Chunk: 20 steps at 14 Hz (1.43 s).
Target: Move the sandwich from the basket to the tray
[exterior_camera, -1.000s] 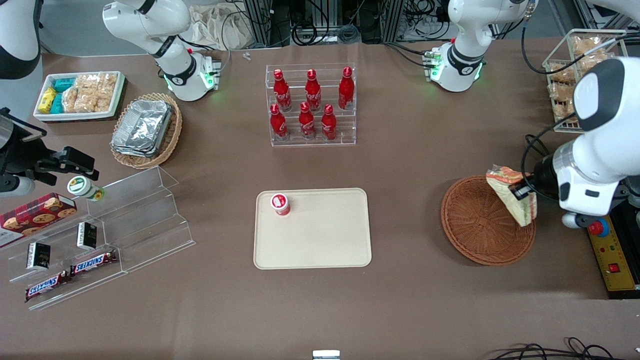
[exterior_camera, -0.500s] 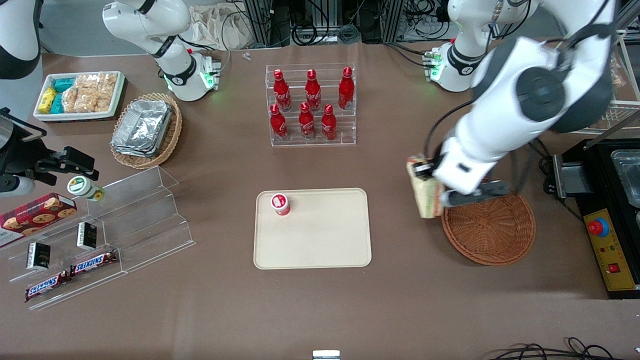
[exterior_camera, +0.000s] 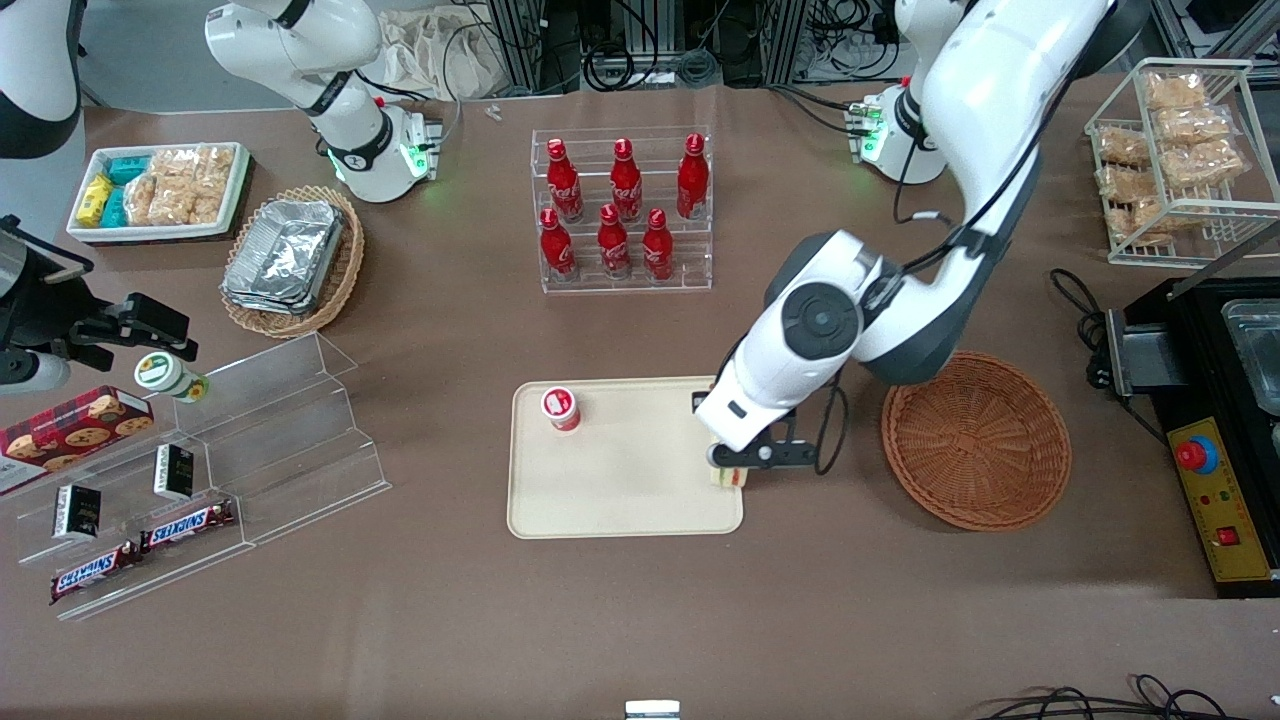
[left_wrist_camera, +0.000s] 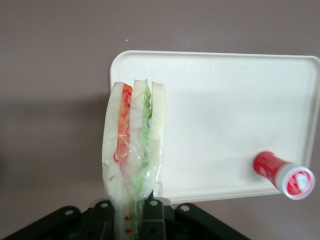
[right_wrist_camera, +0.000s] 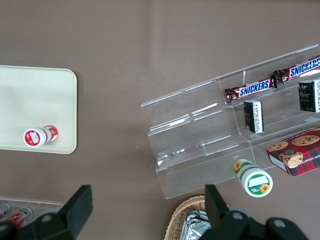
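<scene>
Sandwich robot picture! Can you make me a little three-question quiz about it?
1. True or false: the sandwich lies in the basket.
2. What does the end effector hold? A) bottle B) sandwich C) nothing
3. What small red thing stands on the tray?

Key: 1 false, it hangs over the tray's edge, shut in the end effector. 2 B. 3 a red cup with a white lid.

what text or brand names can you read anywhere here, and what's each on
"SNICKERS": on two candy bars on the clear acrylic rack.
Red bottles: white script, too small to read.
Small black boxes, white-capped bottle on the tray: unreadable.
Sandwich in the end effector, above the tray's edge: no text.
</scene>
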{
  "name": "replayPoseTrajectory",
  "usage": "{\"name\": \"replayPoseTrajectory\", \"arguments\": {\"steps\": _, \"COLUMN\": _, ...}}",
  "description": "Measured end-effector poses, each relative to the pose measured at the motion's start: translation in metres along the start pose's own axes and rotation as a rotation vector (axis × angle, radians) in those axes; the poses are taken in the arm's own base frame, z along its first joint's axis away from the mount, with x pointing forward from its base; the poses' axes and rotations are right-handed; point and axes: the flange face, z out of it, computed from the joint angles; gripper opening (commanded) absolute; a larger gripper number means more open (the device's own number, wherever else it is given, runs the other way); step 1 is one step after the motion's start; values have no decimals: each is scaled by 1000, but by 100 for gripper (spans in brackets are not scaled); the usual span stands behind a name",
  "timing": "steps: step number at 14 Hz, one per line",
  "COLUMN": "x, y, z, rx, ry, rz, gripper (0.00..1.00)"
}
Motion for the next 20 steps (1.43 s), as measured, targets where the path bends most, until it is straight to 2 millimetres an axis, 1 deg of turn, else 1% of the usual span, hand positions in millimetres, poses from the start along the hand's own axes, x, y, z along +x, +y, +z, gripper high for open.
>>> {"name": "replayPoseTrajectory", "arguments": {"steps": 4, "x": -2, "y": 7, "z": 77, "rx": 34, "ry": 7, "rz": 54, "gripper": 0}}
{"name": "replayPoseTrajectory", "arguments": {"steps": 5, "x": -4, "y": 8, "z": 93, "rx": 43, "ry": 14, "rz": 58, "gripper": 6}}
{"name": "replayPoseTrajectory", "arguments": {"steps": 6, "x": -5, "y": 8, "z": 104, "rx": 48, "ry": 16, "rz": 60, "gripper": 29}}
{"name": "replayPoseTrajectory", "arguments": {"steps": 7, "x": -5, "y": 8, "z": 110, "rx": 49, "ry": 15, "rz": 60, "gripper": 90}}
{"name": "replayPoseTrajectory", "arguments": {"steps": 8, "x": -3, "y": 8, "z": 108, "rx": 46, "ry": 19, "rz": 59, "gripper": 100}}
{"name": "replayPoseTrajectory", "arguments": {"steps": 11, "x": 5, "y": 9, "z": 95, "rx": 35, "ry": 44, "rz": 46, "gripper": 100}}
{"name": "replayPoseTrajectory", "arguments": {"steps": 12, "x": 10, "y": 8, "z": 87, "rx": 29, "ry": 58, "rz": 30, "gripper": 100}}
{"name": "replayPoseTrajectory", "arguments": {"steps": 13, "x": 17, "y": 6, "z": 74, "rx": 21, "ry": 78, "rz": 9, "gripper": 100}}
{"name": "replayPoseTrajectory", "arguments": {"steps": 15, "x": 29, "y": -1, "z": 33, "rx": 12, "ry": 129, "rz": -25, "gripper": 100}}
{"name": "replayPoseTrajectory", "arguments": {"steps": 17, "x": 38, "y": -24, "z": -22, "rx": 56, "ry": 142, "rz": -67, "gripper": 100}}
{"name": "replayPoseTrajectory", "arguments": {"steps": 19, "x": 40, "y": -59, "z": -85, "rx": 88, "ry": 118, "rz": -146, "gripper": 100}}
{"name": "replayPoseTrajectory", "arguments": {"steps": 20, "x": 40, "y": -79, "z": -112, "rx": 96, "ry": 112, "rz": -176, "gripper": 100}}
